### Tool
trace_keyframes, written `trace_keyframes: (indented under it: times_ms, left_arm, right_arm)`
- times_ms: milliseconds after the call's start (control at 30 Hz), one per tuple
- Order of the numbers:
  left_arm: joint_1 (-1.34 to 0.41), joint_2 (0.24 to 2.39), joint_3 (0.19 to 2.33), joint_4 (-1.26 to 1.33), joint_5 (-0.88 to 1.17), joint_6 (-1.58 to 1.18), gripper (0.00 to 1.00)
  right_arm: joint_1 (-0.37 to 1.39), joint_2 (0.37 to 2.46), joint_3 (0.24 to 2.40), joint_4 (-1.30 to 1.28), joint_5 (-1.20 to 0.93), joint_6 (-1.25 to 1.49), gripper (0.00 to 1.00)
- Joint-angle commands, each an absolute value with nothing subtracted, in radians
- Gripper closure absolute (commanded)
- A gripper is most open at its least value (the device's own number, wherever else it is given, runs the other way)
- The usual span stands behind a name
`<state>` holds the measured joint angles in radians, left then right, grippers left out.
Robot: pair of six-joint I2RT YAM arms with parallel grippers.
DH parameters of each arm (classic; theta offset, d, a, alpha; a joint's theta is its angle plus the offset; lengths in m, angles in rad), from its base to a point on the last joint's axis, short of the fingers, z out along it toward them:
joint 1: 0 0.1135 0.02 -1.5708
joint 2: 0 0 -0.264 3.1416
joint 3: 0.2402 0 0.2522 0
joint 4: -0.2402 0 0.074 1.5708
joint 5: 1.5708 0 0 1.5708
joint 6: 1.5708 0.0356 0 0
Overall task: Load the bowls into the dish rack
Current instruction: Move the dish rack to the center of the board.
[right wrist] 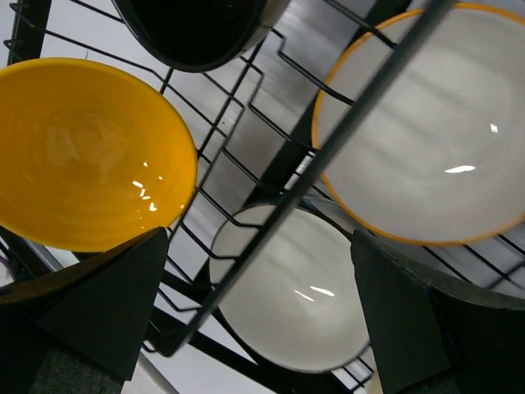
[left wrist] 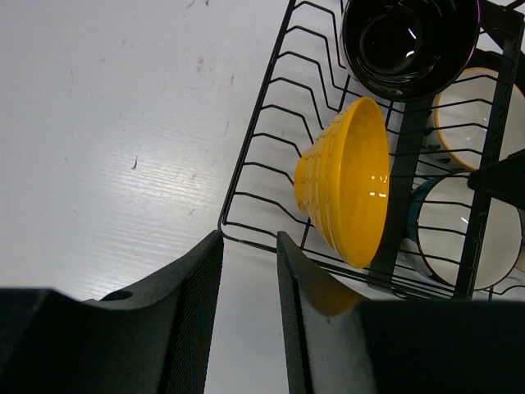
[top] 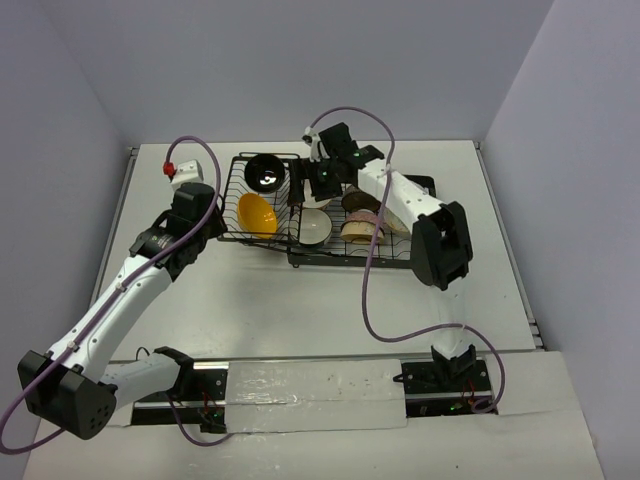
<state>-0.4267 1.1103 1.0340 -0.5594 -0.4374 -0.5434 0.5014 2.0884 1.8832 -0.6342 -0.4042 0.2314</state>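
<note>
Bare table [top: 300, 310] left of dish rack [top: 232, 205]; yellow bowl [top: 257, 214], black bowl [top: 266, 172] in its tray.

A white table [top: 300, 310], lightly scuffed, stands between plain pale walls [top: 300, 60]. A grey rail [top: 117, 215] runs along its left edge.

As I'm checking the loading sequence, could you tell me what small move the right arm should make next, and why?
Probably lift the right gripper straight up, clear of the dish rack. Its jaws stand open with nothing between them, and the yellow bowl, the black bowl and the orange-rimmed white bowl already sit in the rack. I see none outside it.
</note>
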Motion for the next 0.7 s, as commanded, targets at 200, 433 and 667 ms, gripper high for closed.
trace_keyframes:
  times_ms: [200, 433, 667]
  left_arm:
    - [-0.426, 1.115, 1.022, -0.519, -0.454, -0.540, 0.61]
    - [-0.425, 1.124, 1.022, -0.518, -0.454, -0.531, 0.61]
    - [-0.423, 1.108, 1.014, -0.514, -0.463, -0.528, 0.61]
  right_arm:
    - [0.555, 2.184, 2.051, -0.666, -0.442, 0.253, 0.00]
    - [0.600, 2.232, 2.123, -0.686, -0.446, 0.245, 0.00]
    - [0.638, 2.258, 2.184, -0.707, -0.460, 0.241, 0.00]
